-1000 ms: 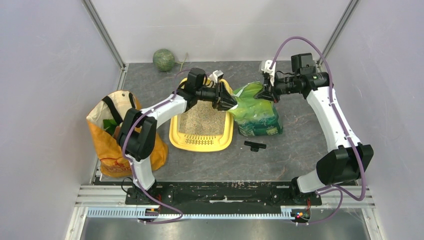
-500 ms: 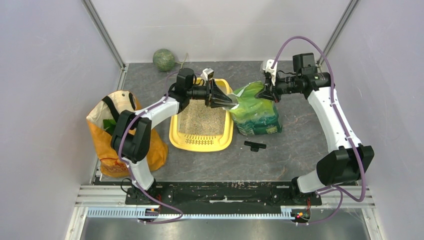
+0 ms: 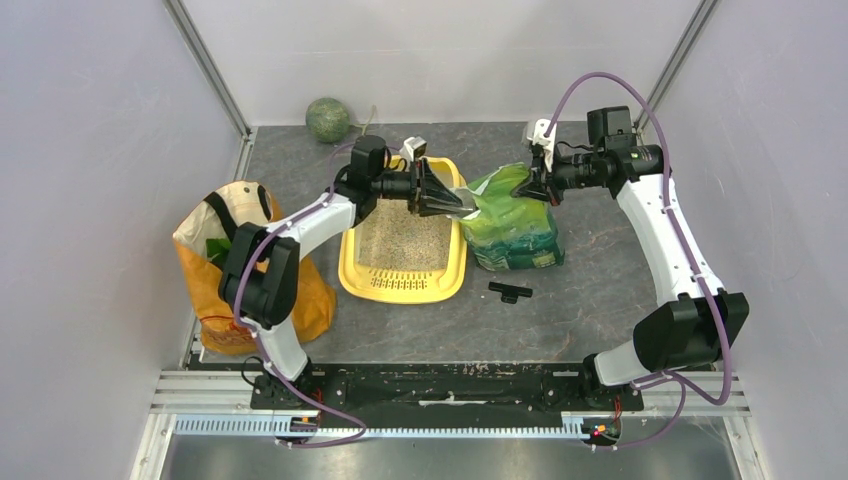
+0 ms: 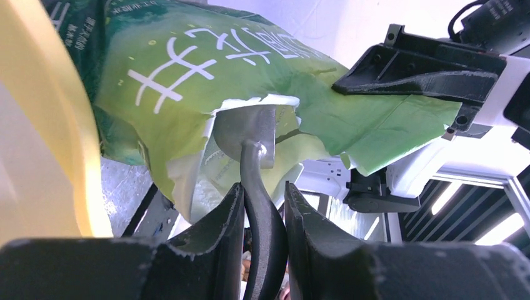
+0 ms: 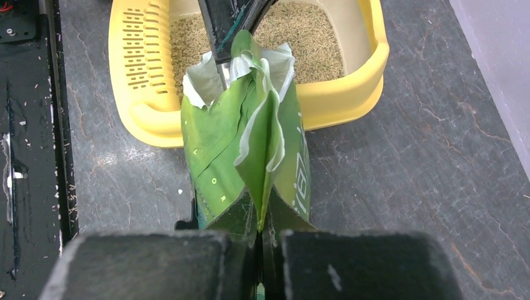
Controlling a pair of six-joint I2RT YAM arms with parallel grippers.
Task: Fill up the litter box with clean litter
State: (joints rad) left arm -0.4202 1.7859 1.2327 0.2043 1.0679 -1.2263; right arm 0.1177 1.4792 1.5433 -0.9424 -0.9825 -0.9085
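Observation:
The yellow litter box (image 3: pixel 400 292) lies at the table's middle with a layer of beige litter (image 3: pixel 400 240) in it. A glossy green bag (image 3: pixel 515 230) stands at its right side. My left gripper (image 3: pixel 436 192) is over the box's far right corner, shut on the dark handle of a grey scoop (image 4: pixel 247 131). The scoop's head sits in the bag's torn mouth (image 4: pixel 250 103). My right gripper (image 3: pixel 535 186) is shut on the bag's top fold (image 5: pixel 260 206) and holds it up. The right wrist view shows the box rim (image 5: pixel 340 94) and the litter (image 5: pixel 300 37) beyond the bag.
An orange shopping bag (image 3: pixel 225 260) stands by the left wall, next to my left arm. A green ball (image 3: pixel 327 119) lies at the back left. A small black part (image 3: pixel 510 291) lies on the table in front of the green bag. Enclosure walls close in both sides.
My left gripper has drawn back a little to the left and turned, with the scoop now pointing into the bag's mouth. The right gripper and the bag have hardly moved.

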